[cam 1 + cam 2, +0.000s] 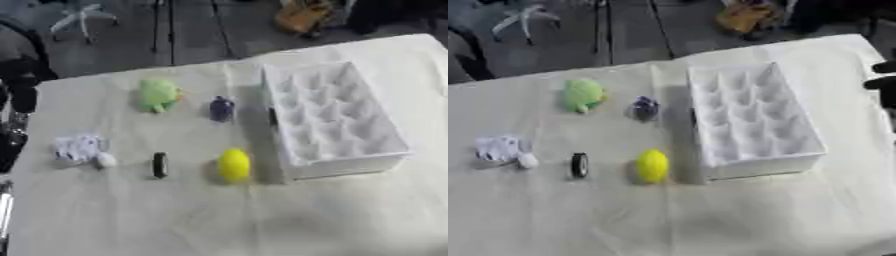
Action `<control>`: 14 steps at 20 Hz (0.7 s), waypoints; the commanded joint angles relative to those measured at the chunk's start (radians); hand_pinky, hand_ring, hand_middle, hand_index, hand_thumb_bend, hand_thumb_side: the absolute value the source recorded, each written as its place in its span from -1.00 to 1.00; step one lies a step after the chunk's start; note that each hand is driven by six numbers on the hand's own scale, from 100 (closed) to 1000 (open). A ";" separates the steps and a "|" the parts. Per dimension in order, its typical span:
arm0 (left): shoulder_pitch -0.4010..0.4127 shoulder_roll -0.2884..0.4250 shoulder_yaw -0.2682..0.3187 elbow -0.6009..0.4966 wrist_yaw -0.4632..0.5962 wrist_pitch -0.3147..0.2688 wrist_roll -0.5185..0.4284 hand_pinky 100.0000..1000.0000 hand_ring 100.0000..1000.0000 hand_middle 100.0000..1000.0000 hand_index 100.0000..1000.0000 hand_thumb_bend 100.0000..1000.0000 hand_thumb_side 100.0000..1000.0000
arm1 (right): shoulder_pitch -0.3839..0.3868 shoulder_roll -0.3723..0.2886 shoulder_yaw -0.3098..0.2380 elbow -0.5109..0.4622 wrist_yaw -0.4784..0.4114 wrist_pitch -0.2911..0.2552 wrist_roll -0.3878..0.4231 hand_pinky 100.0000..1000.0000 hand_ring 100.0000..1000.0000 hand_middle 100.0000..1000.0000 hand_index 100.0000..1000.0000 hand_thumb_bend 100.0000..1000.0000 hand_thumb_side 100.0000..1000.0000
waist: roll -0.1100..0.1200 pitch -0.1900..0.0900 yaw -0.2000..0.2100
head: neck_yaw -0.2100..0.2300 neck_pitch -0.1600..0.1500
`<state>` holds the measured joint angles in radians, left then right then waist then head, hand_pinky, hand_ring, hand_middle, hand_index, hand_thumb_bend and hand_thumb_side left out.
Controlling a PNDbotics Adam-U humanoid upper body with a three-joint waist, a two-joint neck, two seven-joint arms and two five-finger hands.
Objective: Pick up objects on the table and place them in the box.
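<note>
The white box [381, 159] with rows of hollow compartments stands right of centre on the cloth-covered table; the compartments look empty. A yellow egg-shaped object [234, 164] lies just left of the box's near corner. A small black cylinder [159, 164] lies left of it, and a white and pale purple object [80, 148] lies farther left. Behind them sit a green soft toy [158, 94] and a small dark purple object [221, 108]. Dark parts of my left hand [12, 142] show at the left edge, away from all objects. My right hand [882, 86] shows as dark shapes at the right edge, beside the box.
The cream cloth [219, 220] covers the whole table and lies bare along the near side. Beyond the far edge are a dark floor, a chair base [83, 17] and an orange-brown object [302, 17].
</note>
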<state>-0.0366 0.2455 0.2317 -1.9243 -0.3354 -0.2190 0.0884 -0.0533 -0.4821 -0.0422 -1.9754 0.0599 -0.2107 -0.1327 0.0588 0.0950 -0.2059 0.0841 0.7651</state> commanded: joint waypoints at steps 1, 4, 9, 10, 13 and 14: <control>-0.009 0.024 0.007 -0.023 -0.005 0.002 -0.002 0.51 0.35 0.54 0.53 0.21 0.79 | -0.009 -0.025 -0.006 -0.025 0.005 -0.002 0.001 0.51 0.26 0.36 0.75 -0.39 0.40 | 0.007 0.001 0.001 | 0.001 0.005; -0.009 0.025 0.008 -0.023 -0.007 0.004 -0.003 0.51 0.34 0.54 0.53 0.23 0.78 | -0.008 -0.025 -0.006 -0.025 0.006 -0.002 0.001 0.51 0.26 0.36 0.75 -0.39 0.40 | 0.007 0.001 0.001 | 0.001 0.005; -0.006 0.030 0.005 -0.019 -0.009 0.005 -0.010 0.52 0.35 0.54 0.53 0.22 0.78 | -0.004 -0.021 -0.004 -0.025 0.006 0.000 0.002 0.51 0.26 0.36 0.75 -0.40 0.40 | 0.003 -0.001 0.012 | 0.000 0.005; -0.005 0.031 0.005 -0.019 -0.009 0.005 -0.011 0.52 0.35 0.54 0.53 0.22 0.78 | -0.003 -0.020 -0.004 -0.025 0.006 0.001 0.003 0.51 0.26 0.36 0.75 -0.40 0.40 | 0.002 -0.002 0.017 | 0.001 0.005; -0.006 0.037 0.005 -0.021 -0.011 0.006 -0.012 0.52 0.35 0.54 0.52 0.24 0.76 | -0.004 -0.022 -0.002 -0.025 0.005 -0.002 0.005 0.51 0.26 0.36 0.75 -0.40 0.40 | -0.004 -0.003 0.028 | 0.000 0.005; -0.008 0.039 0.004 -0.021 -0.011 0.007 -0.013 0.52 0.35 0.54 0.53 0.26 0.74 | -0.004 -0.023 -0.003 -0.025 0.004 -0.003 0.005 0.51 0.26 0.36 0.75 -0.40 0.40 | -0.004 -0.002 0.028 | 0.000 0.005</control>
<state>-0.0364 0.2536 0.2311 -1.9243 -0.3439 -0.2116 0.0788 -0.0519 -0.4821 -0.0421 -1.9754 0.0606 -0.2106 -0.1318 0.0588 0.0950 -0.1781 0.0840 0.7651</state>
